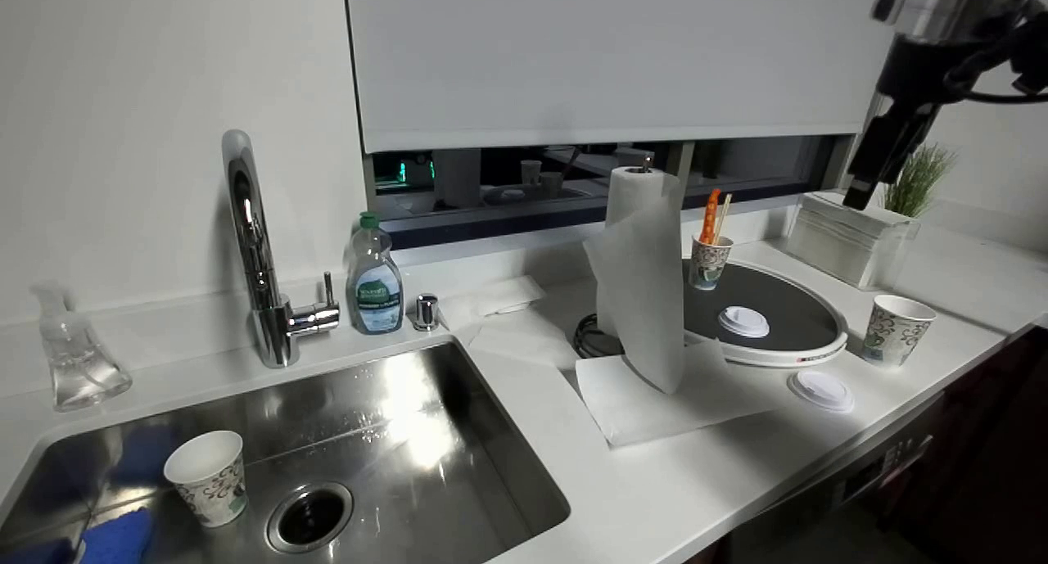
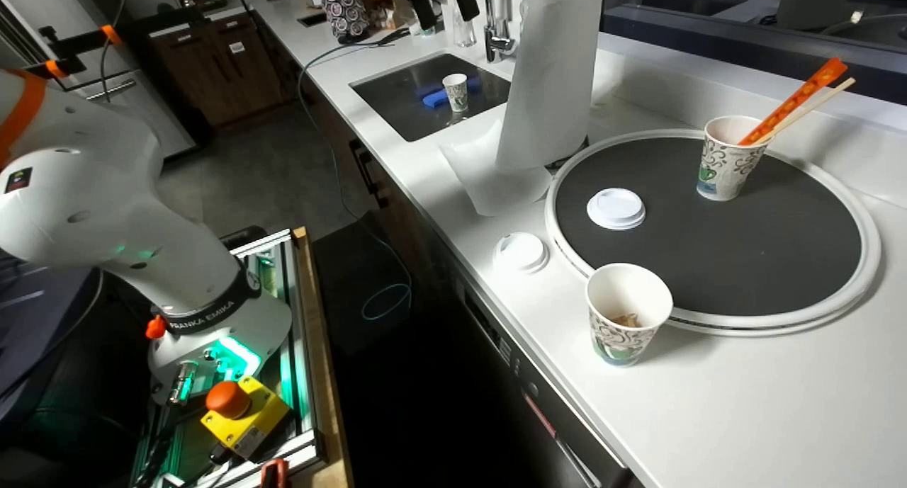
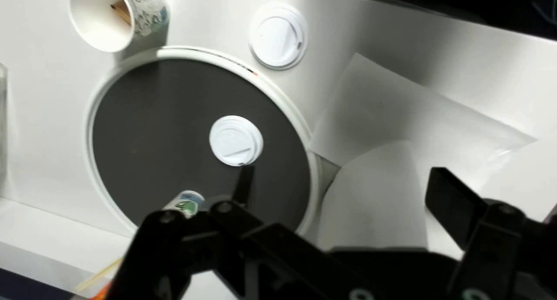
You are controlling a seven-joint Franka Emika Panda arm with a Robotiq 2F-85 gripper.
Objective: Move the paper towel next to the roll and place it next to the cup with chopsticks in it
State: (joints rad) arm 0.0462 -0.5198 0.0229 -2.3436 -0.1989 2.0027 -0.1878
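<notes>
The paper towel (image 1: 712, 394) is a loose white sheet lying flat on the counter at the foot of the roll (image 1: 647, 261). It also shows in an exterior view (image 2: 496, 190) and in the wrist view (image 3: 396, 104). The roll stands upright, with a loose flap hanging down; it shows in an exterior view (image 2: 553, 77) and in the wrist view (image 3: 374, 200). The cup with chopsticks (image 1: 709, 265) stands on the dark turntable (image 2: 765, 261); in the wrist view the cup (image 3: 187, 203) is mostly hidden by a finger. My gripper (image 3: 343, 180) is open and empty, raised above the counter.
A stickless paper cup (image 2: 627, 332) stands at the turntable's edge. One white lid (image 1: 743, 322) lies on the turntable, another (image 1: 821, 390) on the counter. More white paper (image 1: 499, 310) lies between roll and sink (image 1: 491, 433). A napkin box (image 1: 851, 241) stands behind.
</notes>
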